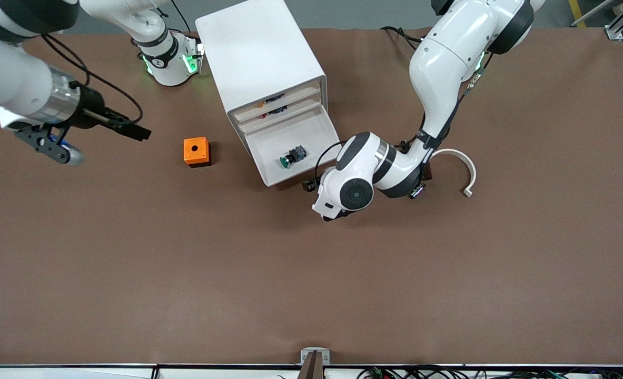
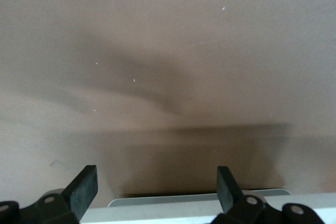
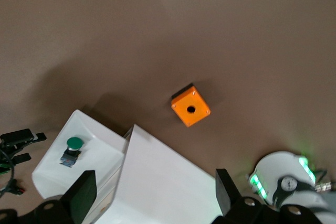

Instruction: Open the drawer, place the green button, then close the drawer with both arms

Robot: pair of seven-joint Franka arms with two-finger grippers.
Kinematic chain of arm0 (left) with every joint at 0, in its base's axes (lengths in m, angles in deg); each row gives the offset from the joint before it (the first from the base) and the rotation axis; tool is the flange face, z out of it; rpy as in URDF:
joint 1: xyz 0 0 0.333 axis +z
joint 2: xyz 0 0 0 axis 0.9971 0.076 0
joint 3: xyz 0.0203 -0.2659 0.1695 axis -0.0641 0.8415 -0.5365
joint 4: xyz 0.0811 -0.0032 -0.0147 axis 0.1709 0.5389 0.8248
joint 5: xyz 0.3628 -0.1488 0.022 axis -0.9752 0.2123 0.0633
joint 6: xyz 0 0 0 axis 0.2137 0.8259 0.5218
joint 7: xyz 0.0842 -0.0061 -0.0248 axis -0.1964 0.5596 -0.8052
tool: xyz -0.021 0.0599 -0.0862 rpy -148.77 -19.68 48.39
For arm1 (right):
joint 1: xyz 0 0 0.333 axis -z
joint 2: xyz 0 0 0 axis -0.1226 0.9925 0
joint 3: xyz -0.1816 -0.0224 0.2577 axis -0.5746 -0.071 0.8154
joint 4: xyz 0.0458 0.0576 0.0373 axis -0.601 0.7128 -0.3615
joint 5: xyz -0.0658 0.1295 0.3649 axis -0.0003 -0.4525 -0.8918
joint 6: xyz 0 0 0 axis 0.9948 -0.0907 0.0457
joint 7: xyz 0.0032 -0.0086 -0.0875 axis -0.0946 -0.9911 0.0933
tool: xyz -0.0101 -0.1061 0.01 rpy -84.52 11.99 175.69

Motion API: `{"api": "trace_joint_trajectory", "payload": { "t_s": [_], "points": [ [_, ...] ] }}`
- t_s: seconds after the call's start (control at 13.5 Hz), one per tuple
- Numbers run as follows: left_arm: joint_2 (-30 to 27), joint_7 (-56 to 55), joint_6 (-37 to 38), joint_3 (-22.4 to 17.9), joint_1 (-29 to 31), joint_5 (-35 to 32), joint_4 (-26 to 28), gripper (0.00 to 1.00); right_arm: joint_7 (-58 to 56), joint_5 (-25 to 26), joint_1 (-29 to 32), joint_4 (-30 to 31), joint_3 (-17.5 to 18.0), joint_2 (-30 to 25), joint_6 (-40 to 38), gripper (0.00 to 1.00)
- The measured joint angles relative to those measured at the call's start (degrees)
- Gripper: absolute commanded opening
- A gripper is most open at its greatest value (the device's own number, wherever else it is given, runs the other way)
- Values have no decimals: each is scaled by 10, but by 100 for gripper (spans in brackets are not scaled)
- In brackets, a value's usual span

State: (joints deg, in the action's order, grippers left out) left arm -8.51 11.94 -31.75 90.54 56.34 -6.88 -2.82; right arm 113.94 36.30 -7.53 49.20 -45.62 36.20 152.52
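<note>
The white cabinet [image 1: 258, 52] has a lower drawer [image 1: 269, 176] pulled out. The green-capped button [image 1: 292, 156] lies on its side in this drawer, and it also shows in the right wrist view [image 3: 73, 148]. My left gripper [image 1: 311, 185] is low at the drawer's front edge, mostly hidden under its wrist. In the left wrist view it [image 2: 157, 179] is open, with the drawer's white front lip [image 2: 199, 203] between the fingers. My right gripper [image 1: 135, 129] is open and empty, up over the table between the orange box and the right arm's end.
An orange box with a hole [image 1: 196, 151] stands on the table beside the cabinet, toward the right arm's end. A white curved piece [image 1: 461, 160] lies toward the left arm's end. The top drawer holds orange and black bits [image 1: 272, 107].
</note>
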Motion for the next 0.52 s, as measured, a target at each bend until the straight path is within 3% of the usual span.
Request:
{"api": "trace_joint_trajectory", "payload": {
  "t_s": [0.22, 0.52],
  "points": [
    [0, 0, 0, 0, -9, 0, 4, 100, -89, 51, 22, 78, 0, -38, 64, 100],
    [0, 0, 0, 0, -14, 0, 10, 100, -198, 81, 57, 89, 0, -67, 89, 100]
  ]
}}
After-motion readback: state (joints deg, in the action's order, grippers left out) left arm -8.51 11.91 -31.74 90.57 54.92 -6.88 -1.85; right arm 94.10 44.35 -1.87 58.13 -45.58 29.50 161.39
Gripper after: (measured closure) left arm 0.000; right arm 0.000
